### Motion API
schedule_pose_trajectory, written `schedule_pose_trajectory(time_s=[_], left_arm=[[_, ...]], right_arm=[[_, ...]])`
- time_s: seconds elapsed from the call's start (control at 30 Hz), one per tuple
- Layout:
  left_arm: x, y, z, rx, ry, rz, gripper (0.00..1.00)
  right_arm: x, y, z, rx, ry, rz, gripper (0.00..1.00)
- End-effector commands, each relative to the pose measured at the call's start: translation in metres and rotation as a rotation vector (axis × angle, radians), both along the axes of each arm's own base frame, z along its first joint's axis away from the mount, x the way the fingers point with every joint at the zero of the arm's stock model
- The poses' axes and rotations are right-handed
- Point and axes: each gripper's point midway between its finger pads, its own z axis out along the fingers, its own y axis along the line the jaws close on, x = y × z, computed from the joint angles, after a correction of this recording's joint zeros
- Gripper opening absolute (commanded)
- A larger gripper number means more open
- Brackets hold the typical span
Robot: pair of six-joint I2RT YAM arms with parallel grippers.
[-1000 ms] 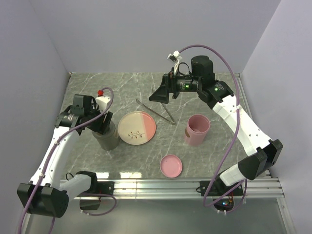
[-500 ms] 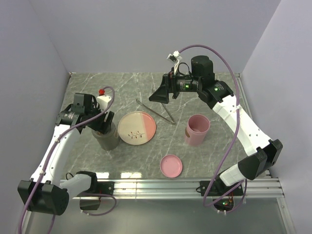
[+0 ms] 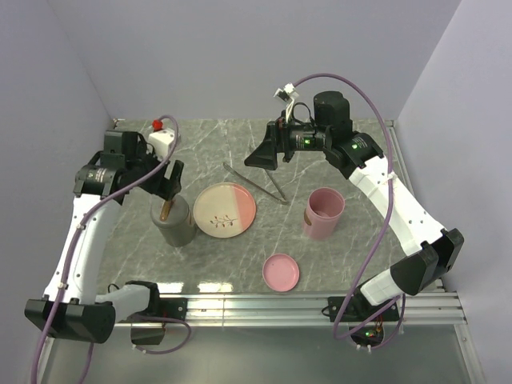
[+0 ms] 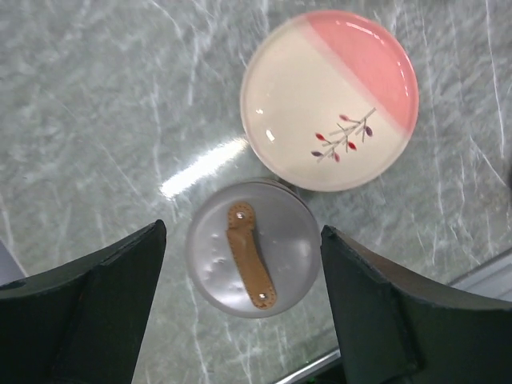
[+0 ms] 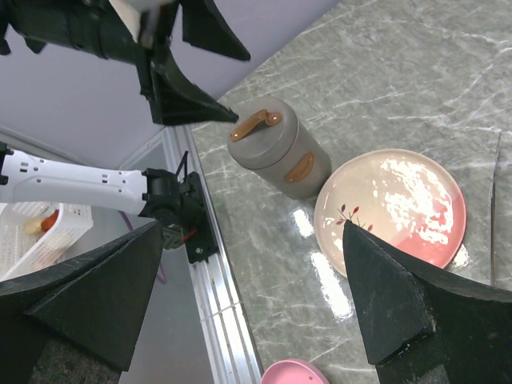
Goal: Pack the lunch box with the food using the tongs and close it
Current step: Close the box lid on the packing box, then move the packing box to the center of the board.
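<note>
Grey marbled table and lavender walls make up the work area.

1. Limits of view. I cannot see into the grey lunch box: its lid is on, with a brown strap lying across the top, so any contents are hidden. From the right wrist camera, the tongs show only as a thin sliver at the right edge of the frame. That view also catches a white basket beyond the table rail, cut off by the frame and by my own finger (its contents are too small to identify). The pink container stands open, but I cannot tell what is inside it.

2. Left gripper. Its jaws stand wide apart, raised directly over the lunch box lid, with clear table showing between one finger and the lid. Nothing is held. The lunch box stands upright just beside the cream-and-pink plate, on the plate's left in the top view.

3. Right gripper. Its jaws are spread fully and hold nothing; it hangs high over the far half of the table.

4. Tongs. They lie flat on the table between the plate and the pink container, joined end nearest the container, close below the right gripper and well apart from the left one.

5. A pink lid lies flat near the front rail.
</note>
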Motion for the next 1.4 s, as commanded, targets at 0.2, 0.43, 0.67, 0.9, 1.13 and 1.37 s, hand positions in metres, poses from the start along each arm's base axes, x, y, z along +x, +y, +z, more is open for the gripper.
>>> schedule_pose_trajectory(time_s=[0.2,0.43,0.67,0.9,1.13,1.37], left_arm=[[0.051,0.052,0.012,-0.145,-0.003,0.149,0.69],[0.073,0.074,-0.031,-0.139,0.11,0.228,0.59],[0.074,0.082,-0.081,-0.243,0.273,0.252,0.4],[0.052,0.069,-0.123,-0.292,0.41,0.22,0.37],[0.026,0.066,-0.145,-0.255,0.477,0.165,0.36],[-0.001,0.049,-0.15,-0.32,0.553,0.105,0.35]], right_arm=[[-0.003,-0.002,0.009,0.015,-0.028,0.016,1.0],[-0.003,-0.002,0.006,0.011,-0.02,0.014,1.0],[-0.003,-0.002,0.005,0.013,-0.017,0.014,1.0],[-0.003,-0.003,0.004,0.007,-0.018,0.007,1.0],[-0.003,-0.003,0.002,0.005,-0.016,0.005,1.0],[-0.001,-0.002,0.0,0.004,-0.008,0.004,1.0]])
